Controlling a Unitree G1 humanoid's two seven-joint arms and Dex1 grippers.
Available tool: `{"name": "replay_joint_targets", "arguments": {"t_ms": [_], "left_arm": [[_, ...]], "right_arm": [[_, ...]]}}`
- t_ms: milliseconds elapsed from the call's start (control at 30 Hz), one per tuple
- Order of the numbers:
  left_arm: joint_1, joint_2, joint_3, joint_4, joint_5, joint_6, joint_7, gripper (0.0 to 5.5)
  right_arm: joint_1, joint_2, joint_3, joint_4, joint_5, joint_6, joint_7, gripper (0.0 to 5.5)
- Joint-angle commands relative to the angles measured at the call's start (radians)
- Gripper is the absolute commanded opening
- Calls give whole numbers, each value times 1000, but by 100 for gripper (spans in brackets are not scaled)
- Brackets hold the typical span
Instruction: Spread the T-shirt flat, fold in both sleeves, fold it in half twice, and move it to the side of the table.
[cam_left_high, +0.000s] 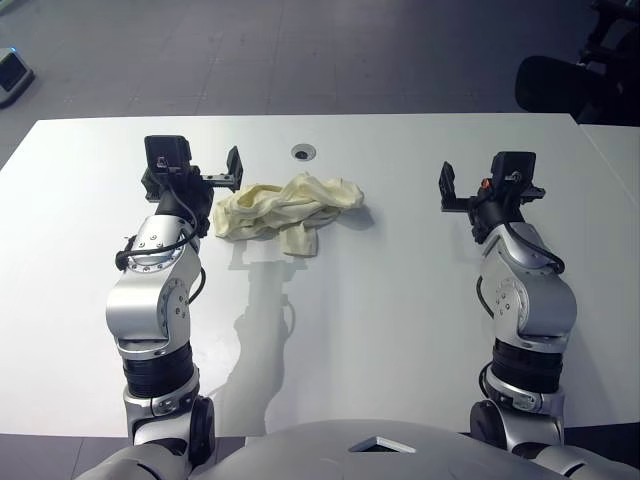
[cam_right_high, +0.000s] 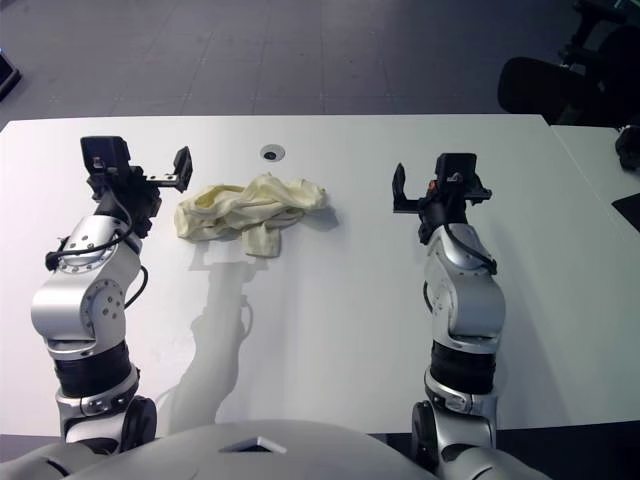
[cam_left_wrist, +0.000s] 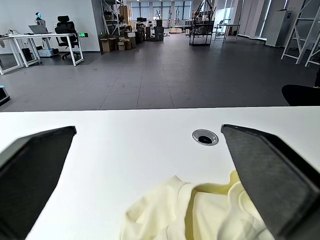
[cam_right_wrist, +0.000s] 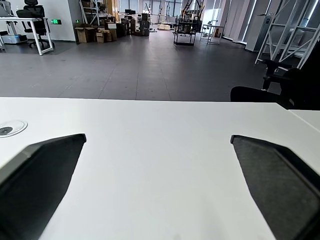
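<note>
Left gripper (cam_left_wrist: 148, 131) is hanging with its fingers spread wide, gripping nothing. The crumpled cream T-shirt (cam_left_high: 285, 208) is lying just ahead of it, toward its inner side, on the white table (cam_left_high: 400, 300). A round cable port (cam_left_high: 303, 152) is sitting beyond the shirt. Right gripper (cam_right_wrist: 158, 136) is also gaping empty, well apart from the shirt. Folds are hiding the sleeves.
</note>
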Motion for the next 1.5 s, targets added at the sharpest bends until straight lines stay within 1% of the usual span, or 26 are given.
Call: {"name": "replay_joint_targets", "arguments": {"t_ms": [33, 800, 867, 933, 1033, 1100, 1200, 1267, 1367, 1500], "left_arm": [[-23, 5, -7, 24, 6, -4, -6, 539], [-22, -8, -17, 31, 7, -22, 7, 539], [-26, -2, -20, 51, 10, -33, 1, 539], [-52, 21, -39, 140, 25, -76, -26, 539], [-119, 64, -83, 380, 63, -197, -92, 539], [-175, 99, -135, 563, 108, -293, -152, 539], [-253, 128, -229, 807, 189, -423, -224, 539], [-273, 150, -307, 903, 257, -494, -270, 539], [-259, 184, -416, 934, 346, -558, -343, 539], [-186, 201, -480, 812, 367, -552, -448, 539]], "right_arm": [[9, 12, 6, -9, -6, 1, -11, 540], [-11, 4, 10, 10, -6, -5, -5, 540], [-11, 6, 10, 8, -5, -4, -7, 540], [-8, 9, 8, 6, -5, -4, -10, 540], [-8, 15, 12, 11, -7, -9, -17, 540], [-17, 15, 15, 24, -6, -16, -16, 540], [-31, 11, 17, 40, -5, -25, -15, 540], [-39, 9, 18, 49, -3, -30, -12, 540], [-45, 8, 21, 53, -2, -33, -10, 540], [-38, 5, 17, 48, -2, -34, -10, 540]]}}
